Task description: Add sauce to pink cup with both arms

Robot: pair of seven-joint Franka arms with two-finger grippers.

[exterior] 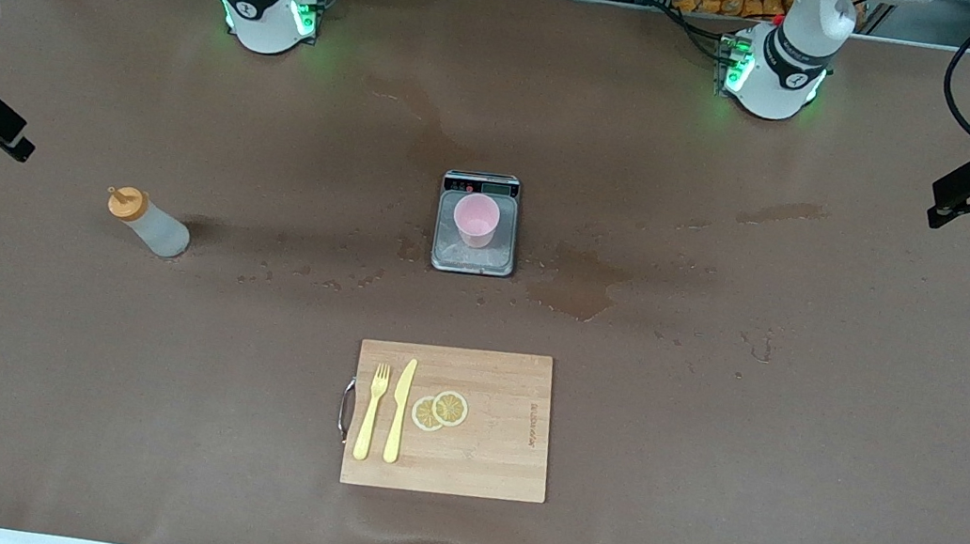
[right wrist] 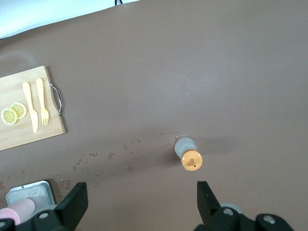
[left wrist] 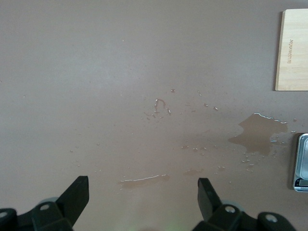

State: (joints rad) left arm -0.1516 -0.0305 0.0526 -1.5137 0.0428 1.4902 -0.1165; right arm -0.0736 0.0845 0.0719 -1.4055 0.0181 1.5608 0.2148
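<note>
While both arms hang high and wide of the work, I read the scene as one that fits either end of the job: the small pink plastic cup [exterior: 476, 219] stands upright on the flat steel kitchen scale [exterior: 473, 259] at the middle of the brown table [exterior: 709, 436], and the translucent squeeze bottle with the orange nozzle cap [exterior: 147, 224] stands on the table well apart from it, toward the right arm's end. I cannot tell whether there is sauce in the cup, so this could be the bottle waiting to be fetched or the bottle set back after pouring. The left gripper [left wrist: 143, 195] hovers over bare, wet-spotted table toward the left arm's end, fingers spread wide with nothing between them. The right gripper [right wrist: 142, 199] hovers over the table near the bottle, equally wide open and holding nothing. Nearer the front camera than the scale lies a pale wooden cutting board [exterior: 496, 463] carrying a yellow fork [exterior: 371, 413], a yellow knife [exterior: 399, 410] and two lemon slices [exterior: 440, 410]. Spilled liquid [exterior: 577, 290] marks the table beside the scale.
</note>
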